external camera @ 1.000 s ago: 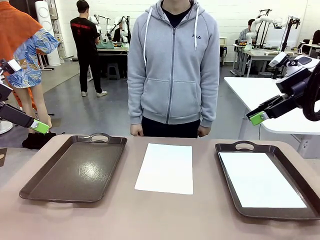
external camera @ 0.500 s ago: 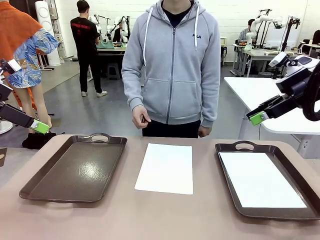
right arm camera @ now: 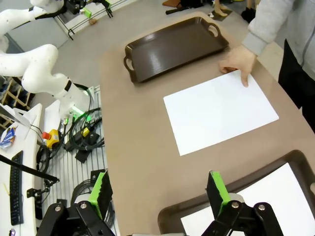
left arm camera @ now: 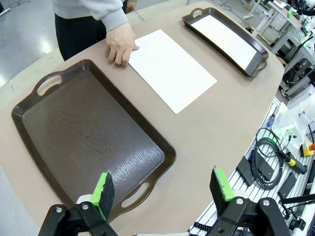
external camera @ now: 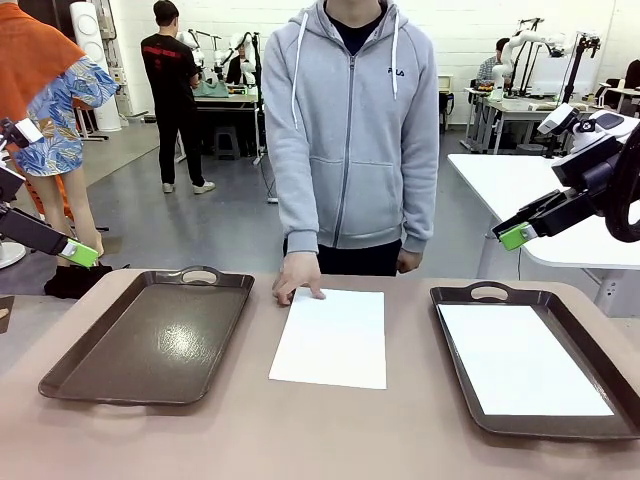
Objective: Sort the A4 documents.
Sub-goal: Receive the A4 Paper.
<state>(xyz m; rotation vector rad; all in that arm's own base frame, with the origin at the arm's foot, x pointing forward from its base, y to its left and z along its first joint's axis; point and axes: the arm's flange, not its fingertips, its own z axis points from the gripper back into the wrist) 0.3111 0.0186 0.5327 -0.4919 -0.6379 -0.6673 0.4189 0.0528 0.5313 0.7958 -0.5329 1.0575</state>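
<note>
Across the table (external camera: 330, 440), largest first. Just below and ahead of the left gripper (left arm camera: 162, 189): an empty dark brown tray (left arm camera: 88, 132). Directly under the right gripper (right arm camera: 158, 191): a second tray (right arm camera: 261, 172), with a filed A4 sheet (right arm camera: 280, 196) flat inside it. Ahead of either gripper and well apart from both: a loose A4 sheet (right arm camera: 220, 110), flat on the bare table between the trays, with a person's hand (right arm camera: 238, 61) touching its far corner on the empty tray's side.

Both grippers raised off the table, jaws spread wide, nothing held.

Step in hand, as judged: getting the loose sheet into a tray, with no telling which from blank paper. Hold off with the hand on that corner. Then come in over the near short edge, away from the fingers. Expect trouble pinching thin paper flat on a table: press one pad down and drag toward the table's edge, or curl an edge up first, then close gently. Keep the sheet level in the carry and lower it square inside the rim, clear of the handles.

Readable writing: "FILA" in small dark letters on the chest of the grey hoodie (external camera: 350, 150). Nothing legible on either sheet or on the trays.
</note>
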